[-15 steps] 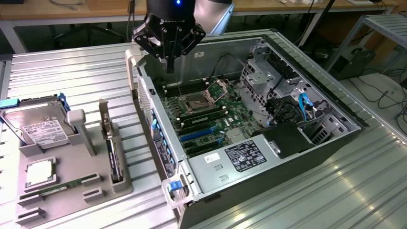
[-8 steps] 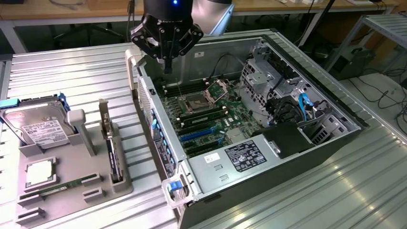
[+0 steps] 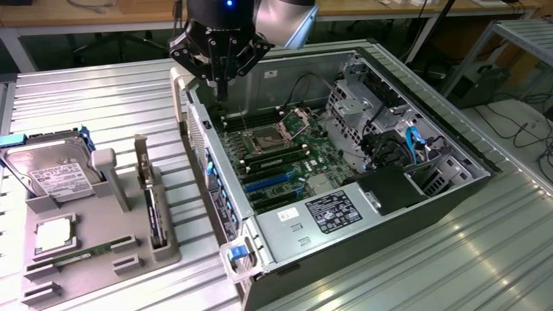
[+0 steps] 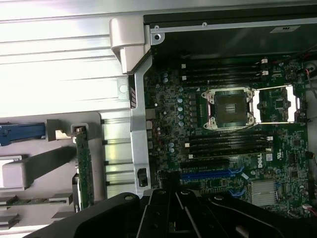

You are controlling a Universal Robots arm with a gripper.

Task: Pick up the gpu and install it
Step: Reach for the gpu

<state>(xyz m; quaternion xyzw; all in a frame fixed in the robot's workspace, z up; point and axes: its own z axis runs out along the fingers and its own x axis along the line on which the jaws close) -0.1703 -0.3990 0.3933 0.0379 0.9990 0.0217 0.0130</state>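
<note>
Gripper [image 3: 222, 83] hangs over the rear edge of the open PC case [image 3: 276, 81], fingers pressed together w/ nothing btwn them. Just below it lies the motherboard [image 3: 285, 162] w/ its CPU socket [image 3: 263, 139]. The gpu [image 3: 154, 207] stands on edge in a slot of the grey tray [image 3: 103, 214], outside the case, well apart from the gripper toward the exterior view's left. The hard drive [image 3: 52, 175] sits farther off on the same tray.

This is a lab or workshop: ribbed metal worktable [image 3: 87, 97], opened computer case [image 3: 436, 103], wooden benches [image 3: 87, 14] behind, cables [image 3: 527, 129] on the floor.
</note>
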